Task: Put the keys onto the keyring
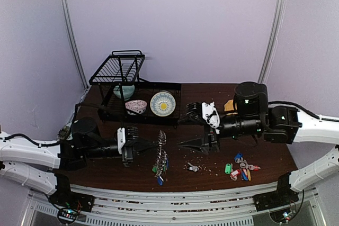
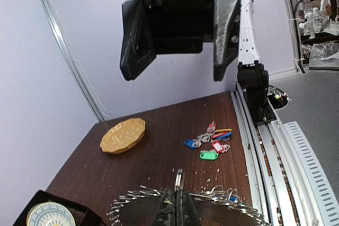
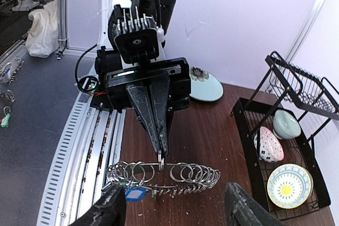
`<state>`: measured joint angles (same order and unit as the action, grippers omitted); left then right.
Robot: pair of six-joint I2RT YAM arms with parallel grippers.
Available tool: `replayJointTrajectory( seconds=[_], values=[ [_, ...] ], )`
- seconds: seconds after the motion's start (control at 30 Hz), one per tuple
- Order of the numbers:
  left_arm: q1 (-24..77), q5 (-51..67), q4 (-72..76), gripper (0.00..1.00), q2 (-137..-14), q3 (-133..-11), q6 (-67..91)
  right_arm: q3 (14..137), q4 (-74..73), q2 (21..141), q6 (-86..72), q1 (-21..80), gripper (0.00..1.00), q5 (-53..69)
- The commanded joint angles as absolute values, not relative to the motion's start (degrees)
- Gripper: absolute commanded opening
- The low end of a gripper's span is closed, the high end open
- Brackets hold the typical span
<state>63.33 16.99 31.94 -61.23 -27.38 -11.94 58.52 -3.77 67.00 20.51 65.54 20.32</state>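
Pinching the keyring (image 1: 161, 158), the left tool (image 1: 157, 144) is closed; the right tool (image 1: 189, 128) gapes.

Desk (image 1: 106, 172): dark brown wood, filling the lower middle of the top view.
Dish rack (image 1: 119, 68): black wire, two levels, upper left of centre in the top view.
Teal bowl (image 1: 124, 91): in the rack's lower tray, at its far end.
Patterned bowl (image 1: 136, 106): red and white, tilted, just beside the teal bowl.
Yellow-patterned plate (image 1: 162, 104): round, leaning in the rack's right end.
Golden disc (image 2: 123, 135): scalloped edge, flat on the desk, left of centre in the left wrist view.
Tagged bunch (image 1: 241, 166): blue, green and red tags, lower right of the top view.
Pale plate (image 3: 206, 87): flower print, centre of the right wrist view.
Specks (image 2: 206, 175): small, pale, scattered on the desk.
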Motion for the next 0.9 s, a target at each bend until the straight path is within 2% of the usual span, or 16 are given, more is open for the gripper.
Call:
replayJointTrajectory(
  seconds=[0.0, 0.17, 0.43, 0.87],
  values=[
    [63.7, 22.8, 52.2, 0.0, -59.9, -24.3, -14.6, 55.3, 6.6, 65.8, 16.1, 65.3, 0.6, 25.5],
    [63.7, 27.9, 62.7, 0.0, -62.9, -24.0, -10.7, 55.5, 10.7, 67.4, 13.0, 66.2, 0.48, 27.0],
    [63.9, 29.6, 67.3, 0.0, -64.0, -25.4, -10.4, 54.8, 15.0, 66.7, 14.4, 67.8, 0.36, 30.3],
    [64.2, 29.7, 76.0, 0.0, -69.1, -27.4, -10.5, 55.6, 18.5, 69.3, 18.1, 68.4, 0.31, 31.4]
  ],
)
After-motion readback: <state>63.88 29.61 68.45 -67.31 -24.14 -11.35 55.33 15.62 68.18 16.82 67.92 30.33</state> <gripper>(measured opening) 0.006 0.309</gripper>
